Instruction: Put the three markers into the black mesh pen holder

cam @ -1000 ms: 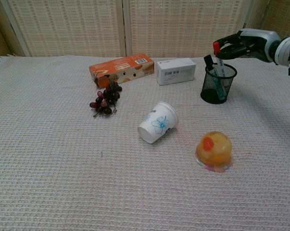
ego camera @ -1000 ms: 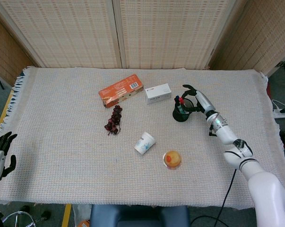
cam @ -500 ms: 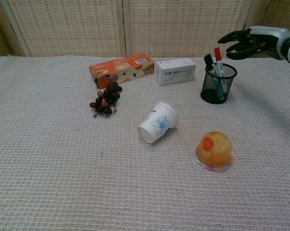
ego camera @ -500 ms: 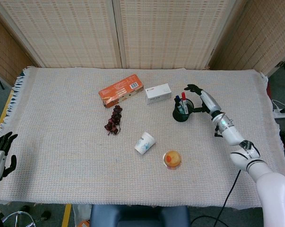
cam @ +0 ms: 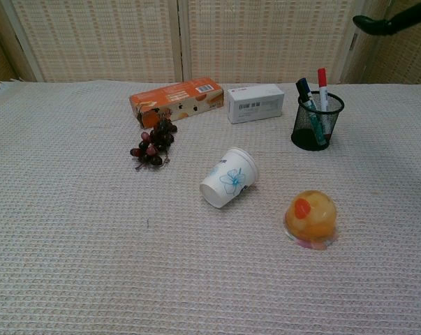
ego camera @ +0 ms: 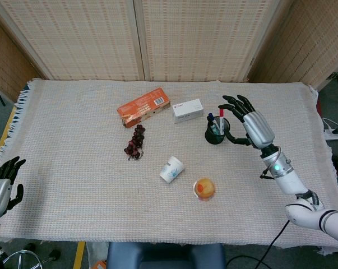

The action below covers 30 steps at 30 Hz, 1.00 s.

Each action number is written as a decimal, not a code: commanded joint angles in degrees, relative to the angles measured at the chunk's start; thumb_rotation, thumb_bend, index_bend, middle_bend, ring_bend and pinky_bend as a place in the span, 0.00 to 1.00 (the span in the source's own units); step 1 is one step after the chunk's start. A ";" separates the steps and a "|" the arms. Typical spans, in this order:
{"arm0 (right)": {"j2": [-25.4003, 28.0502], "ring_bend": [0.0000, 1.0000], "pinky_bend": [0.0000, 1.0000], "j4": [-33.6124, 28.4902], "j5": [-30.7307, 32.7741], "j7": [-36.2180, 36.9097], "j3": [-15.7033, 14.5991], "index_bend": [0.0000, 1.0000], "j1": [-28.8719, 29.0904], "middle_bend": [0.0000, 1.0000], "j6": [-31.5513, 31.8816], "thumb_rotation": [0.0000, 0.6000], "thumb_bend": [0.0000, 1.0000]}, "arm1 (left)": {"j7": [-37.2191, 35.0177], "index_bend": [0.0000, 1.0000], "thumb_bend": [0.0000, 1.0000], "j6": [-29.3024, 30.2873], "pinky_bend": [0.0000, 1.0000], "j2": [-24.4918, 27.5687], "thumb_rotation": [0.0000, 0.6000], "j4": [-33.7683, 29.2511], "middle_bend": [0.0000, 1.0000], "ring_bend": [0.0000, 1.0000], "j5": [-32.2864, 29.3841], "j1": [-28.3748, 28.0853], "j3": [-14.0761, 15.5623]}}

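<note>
The black mesh pen holder [cam: 317,123] is standing upright on the woven table cloth [ego camera: 73,168], toward the right rear of the table. The markers [cam: 322,101] are sitting inside it with their long axes nearly vertical, caps pointing up and leaning slightly; a red cap and a dark cap are showing above the rim, with a green-barrelled one lower in the mesh.

The white box [cam: 255,102] is lying just left of the holder, and the orange box [cam: 176,100] is lying farther left. The bunch of grapes [cam: 153,144] is resting in front of the orange box. The paper cup [cam: 228,178] is lying on its side near the middle, and the jelly cup [cam: 311,218] is sitting in front of the holder, well apart from it.

The right hand [ego camera: 249,121] is hovering just right of the holder, fingers spread wide, holding nothing. A second ago it was pinching the red marker over the holder; now that marker is standing inside and the hand has lifted away. The left hand [ego camera: 1,185] is staying at the table's near left edge, fingers loosely apart and empty
</note>
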 commanded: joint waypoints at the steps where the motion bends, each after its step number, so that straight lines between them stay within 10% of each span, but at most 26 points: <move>1: 11.04 0.13 0.00 -34.34 3.83 -44.06 -3.65 0.23 -14.43 0.07 14.48 1.00 0.36 | 0.37 0.10 0.60 -0.25 0.10 -0.16 1.00 -0.20 0.00 0.00 0.25 -0.17 0.22; 14: 1.65 0.13 0.00 -25.38 13.05 -56.92 -9.41 0.21 -24.14 0.07 14.92 1.00 0.36 | 0.06 0.10 0.61 0.73 0.10 0.50 1.00 -1.32 0.00 0.00 1.60 -0.05 0.54; 30: 2.32 0.07 0.00 -14.81 16.54 -43.10 -5.43 0.15 -29.77 0.05 13.02 1.00 0.36 | 0.10 0.10 0.60 1.04 0.10 0.65 1.00 -1.59 0.00 0.00 1.88 0.01 0.78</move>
